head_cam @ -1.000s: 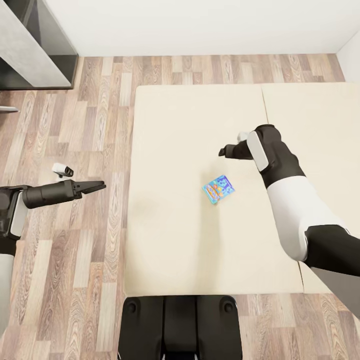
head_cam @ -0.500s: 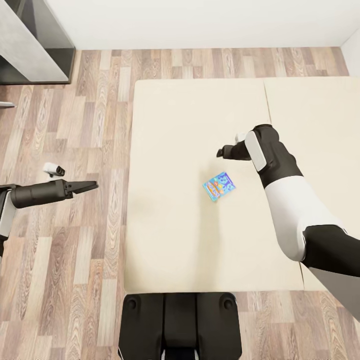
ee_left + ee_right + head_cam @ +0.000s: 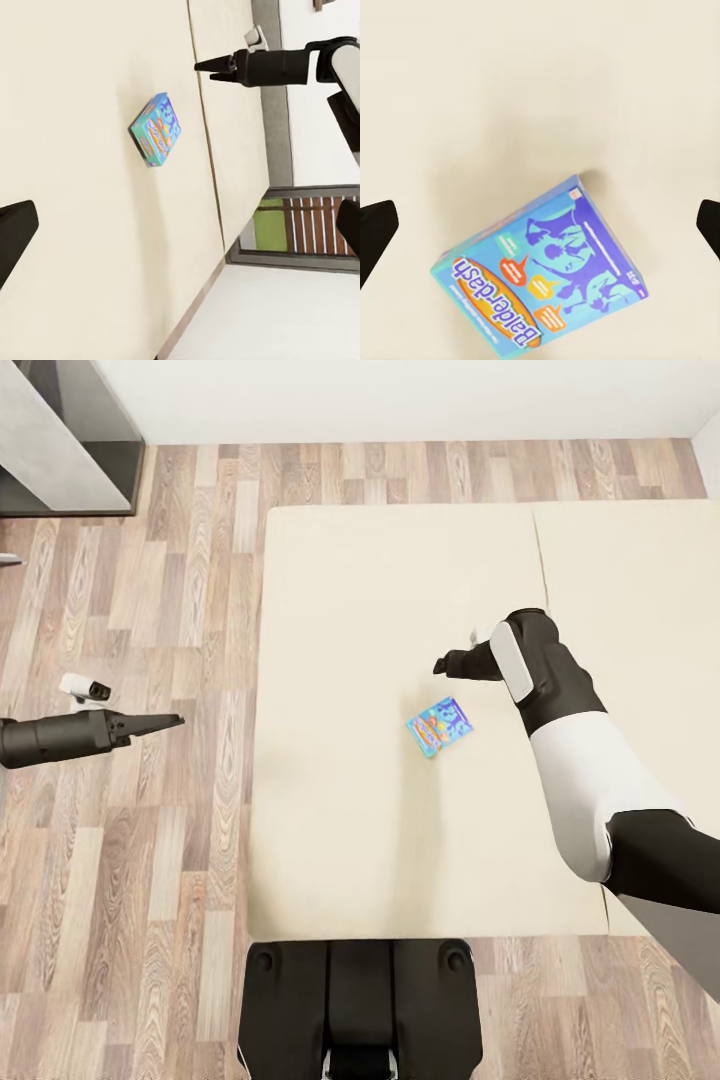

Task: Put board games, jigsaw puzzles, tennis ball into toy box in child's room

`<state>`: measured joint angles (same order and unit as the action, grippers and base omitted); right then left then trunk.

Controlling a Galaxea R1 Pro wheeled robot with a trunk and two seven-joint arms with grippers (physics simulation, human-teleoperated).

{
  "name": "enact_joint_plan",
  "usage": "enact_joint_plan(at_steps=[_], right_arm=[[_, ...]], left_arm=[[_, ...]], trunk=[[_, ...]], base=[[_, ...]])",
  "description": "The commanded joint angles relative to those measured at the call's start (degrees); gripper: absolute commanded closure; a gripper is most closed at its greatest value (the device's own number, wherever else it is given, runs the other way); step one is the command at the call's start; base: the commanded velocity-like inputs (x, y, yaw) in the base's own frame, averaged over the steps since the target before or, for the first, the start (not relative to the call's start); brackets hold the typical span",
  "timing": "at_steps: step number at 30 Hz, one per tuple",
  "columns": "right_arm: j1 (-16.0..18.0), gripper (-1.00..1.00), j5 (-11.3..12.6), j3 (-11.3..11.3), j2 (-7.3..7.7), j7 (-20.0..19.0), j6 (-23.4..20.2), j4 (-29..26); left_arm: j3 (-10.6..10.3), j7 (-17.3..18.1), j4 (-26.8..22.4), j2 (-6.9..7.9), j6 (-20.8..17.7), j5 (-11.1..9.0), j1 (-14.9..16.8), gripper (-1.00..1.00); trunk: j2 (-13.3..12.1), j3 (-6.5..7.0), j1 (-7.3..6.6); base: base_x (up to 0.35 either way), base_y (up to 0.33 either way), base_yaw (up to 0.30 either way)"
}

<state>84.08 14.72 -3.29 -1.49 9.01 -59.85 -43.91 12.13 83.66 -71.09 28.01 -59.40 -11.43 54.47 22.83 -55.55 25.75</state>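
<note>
Rt gripper [image 3: 441,663], jaws spread, hangs just above small blue printed cardboard game box [image 3: 439,725] mid-bed [image 3: 330,840]; left jaws spread too, far off.

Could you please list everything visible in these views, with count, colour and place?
board game: one, blue box with an orange label, lying flat on the bed, nearer the robot than the right gripper.
bed: one, cream mattress in two sections, ahead of the robot.
floor: wood planks, left of the bed and beyond it.
cabinet: one, grey and dark, far left corner by the white wall.
robot base: one, black, at the near edge of the bed.
left gripper: one, black, over the floor left of the bed, fingers wide apart.
right gripper: one, black, above the bed just beyond the board game, fingers wide apart in the right wrist view.
</note>
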Motion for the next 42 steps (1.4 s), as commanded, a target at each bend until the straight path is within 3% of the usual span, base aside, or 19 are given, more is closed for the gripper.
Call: enact_joint_plan(at_steps=[1,28,35,42], right_arm=[[0.06,-1.0,0.59,-0.12,0.01,0.58,-0.15,-0.03],[0.38,-1.0,0.4,-0.14,0.26,0.66,0.01,-0.04],[0.3,-1.0,0.32,-0.14,0.02,0.74,0.37,-0.11],[0.37,-1.0,0.31,-0.14,0.28,0.78,0.42,-0.12]], left_arm=[[-0.01,0.17,-0.07,0.01,-0.6,-0.07,0.02,-1.0],[0.17,0.67,-3.19,0.5,-0.6,-0.08,0.02,-1.0],[0.17,5.39,-3.34,2.6,-0.6,0.07,0.02,-1.0],[0.17,6.34,-3.35,3.59,-0.6,0.09,0.02,-1.0]], trunk=[[0.09,-0.16,0.03],[0.09,-2.71,0.03],[0.09,-3.38,0.03],[0.09,-4.04,0.03]], base=[[0.0,0.0,0.0],[0.0,0.0,0.0],[0.0,0.0,0.0],[0.0,0.0,0.0]])
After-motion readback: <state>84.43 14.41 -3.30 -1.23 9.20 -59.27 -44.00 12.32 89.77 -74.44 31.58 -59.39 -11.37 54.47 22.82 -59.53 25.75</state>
